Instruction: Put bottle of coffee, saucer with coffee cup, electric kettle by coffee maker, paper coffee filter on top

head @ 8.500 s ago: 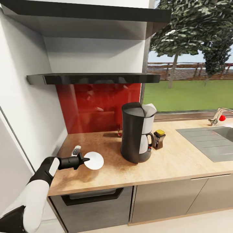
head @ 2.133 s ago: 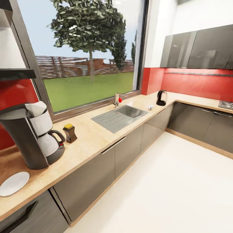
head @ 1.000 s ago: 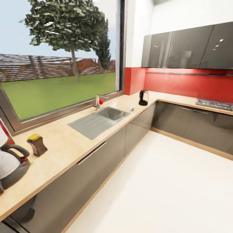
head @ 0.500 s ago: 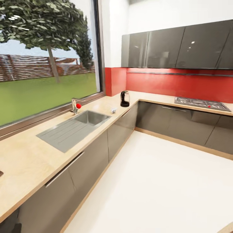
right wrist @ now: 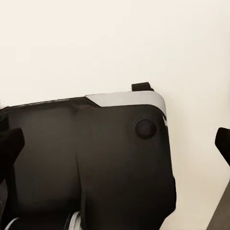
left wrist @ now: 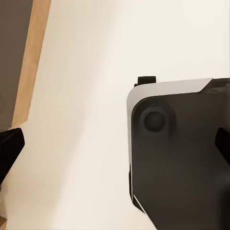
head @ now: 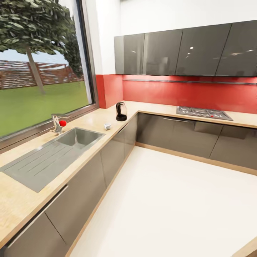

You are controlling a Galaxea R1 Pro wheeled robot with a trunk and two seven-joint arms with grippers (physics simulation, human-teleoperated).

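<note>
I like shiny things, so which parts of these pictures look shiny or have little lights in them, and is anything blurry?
Head view: the dark upper cabinets are glossy, with small bright light spots; the red backsplash gleams softly; the electric kettle is small but sharp. Wrist views: the robot's dark base looks big and soft-edged over the pale floor.

An L-shaped wooden countertop (head: pixel 150 107) runs over grey base cabinets (head: pixel 117 150), with a steel sink (head: pixel 76 137) at nine o'clock under a large window (head: pixel 39 75). At one o'clock, glossy dark wall cabinets (head: pixel 185 50) hang above a red backsplash (head: pixel 185 94) and a hob (head: pixel 203 112). The floor (head: pixel 171 200) is pale cream.
</note>
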